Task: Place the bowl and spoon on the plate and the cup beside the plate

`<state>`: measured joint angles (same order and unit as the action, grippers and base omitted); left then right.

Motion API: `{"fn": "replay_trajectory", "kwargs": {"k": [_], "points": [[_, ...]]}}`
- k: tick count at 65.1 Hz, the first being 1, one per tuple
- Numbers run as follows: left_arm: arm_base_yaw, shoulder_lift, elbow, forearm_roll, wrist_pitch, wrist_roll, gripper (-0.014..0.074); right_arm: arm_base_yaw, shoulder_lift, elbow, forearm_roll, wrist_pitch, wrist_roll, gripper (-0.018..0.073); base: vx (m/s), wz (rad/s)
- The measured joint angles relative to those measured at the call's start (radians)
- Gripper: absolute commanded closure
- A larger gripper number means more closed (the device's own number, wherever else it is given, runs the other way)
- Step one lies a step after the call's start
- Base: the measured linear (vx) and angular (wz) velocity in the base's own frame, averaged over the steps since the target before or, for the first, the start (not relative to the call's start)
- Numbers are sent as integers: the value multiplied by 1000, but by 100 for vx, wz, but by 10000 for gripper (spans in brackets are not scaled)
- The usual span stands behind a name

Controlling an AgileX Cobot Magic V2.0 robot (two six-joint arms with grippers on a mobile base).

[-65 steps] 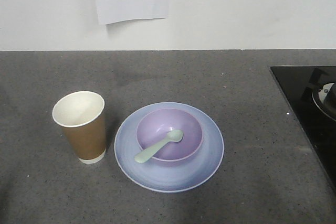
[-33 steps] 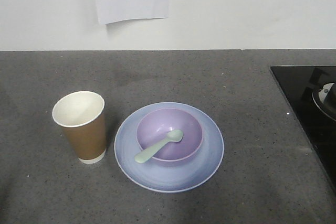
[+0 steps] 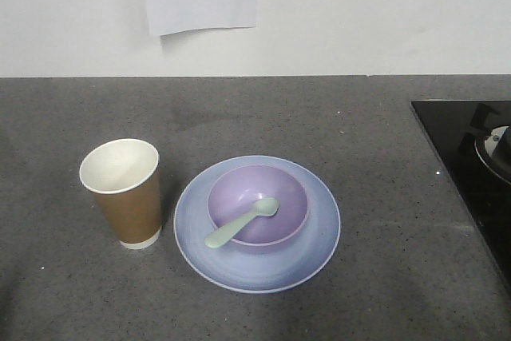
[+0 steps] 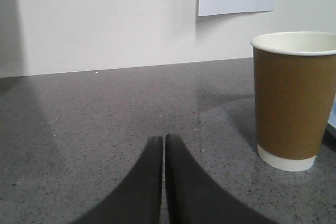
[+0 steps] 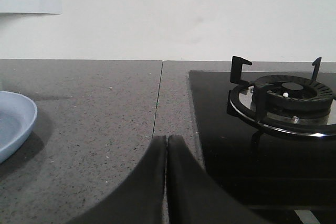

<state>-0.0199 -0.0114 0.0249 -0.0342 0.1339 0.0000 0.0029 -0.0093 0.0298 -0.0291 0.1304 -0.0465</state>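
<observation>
Centre frame, front view: spoon (image 3: pixel 242 221) in bowl (image 3: pixel 258 204) on plate (image 3: pixel 257 224), cup (image 3: pixel 124 192) just left, unchanged from earlier. My left gripper (image 4: pixel 164 145) and right gripper (image 5: pixel 166 144) sit pressed together, empty.

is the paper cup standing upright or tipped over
Upright. The cup stands on its white base beside the plate, open rim facing up.

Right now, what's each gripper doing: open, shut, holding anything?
Left gripper: shut, empty, beside the cup.
Right gripper: shut, empty, near the stove burner.
</observation>
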Motion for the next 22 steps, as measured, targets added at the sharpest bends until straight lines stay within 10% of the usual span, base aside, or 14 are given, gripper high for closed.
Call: {"fn": "replay_trajectory", "kwargs": {"k": [22], "points": [[0,0,0,0,0,0,602,0,0,0,0,1,0,561,0,0]]}}
